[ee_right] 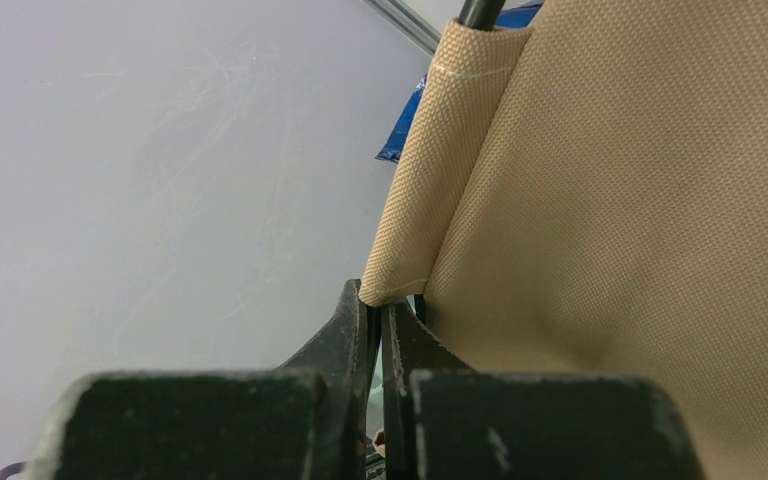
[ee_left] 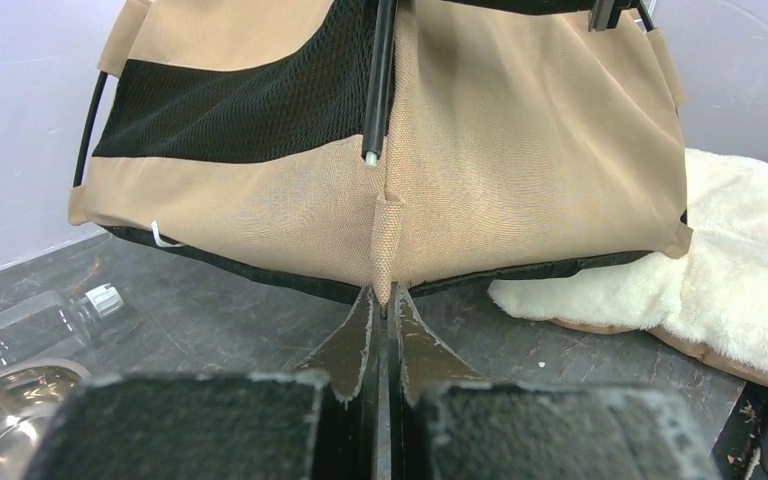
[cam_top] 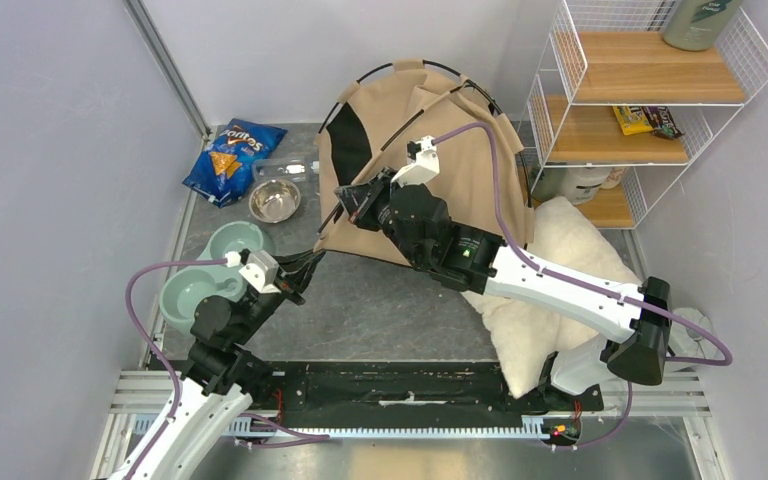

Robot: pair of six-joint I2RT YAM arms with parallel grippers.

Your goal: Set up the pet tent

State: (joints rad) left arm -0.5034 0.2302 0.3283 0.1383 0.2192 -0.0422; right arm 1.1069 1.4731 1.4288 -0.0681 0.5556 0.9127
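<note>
The pet tent [cam_top: 460,170] stands at the back middle, tan canvas with a black mesh panel [ee_left: 250,105] and thin black poles arching over its top. My left gripper [ee_left: 388,305] is shut on the small tan corner tab [ee_left: 388,235] at the tent's lower front corner, well above the floor [cam_top: 308,262]. A loose black pole end [ee_left: 370,150] hangs just above that tab, outside it. My right gripper [ee_right: 380,305] is higher on the same edge [cam_top: 345,203]. It is shut at the lower end of a tan pole sleeve [ee_right: 430,170], with just the cloth between its fingers.
A fluffy white pillow [cam_top: 560,290] lies right of the tent, under my right arm. Left of the tent are a blue chip bag [cam_top: 232,160], a clear bottle [ee_left: 40,320], a steel bowl [cam_top: 274,200] and a green double bowl [cam_top: 210,270]. A white wire shelf [cam_top: 650,100] stands at the back right.
</note>
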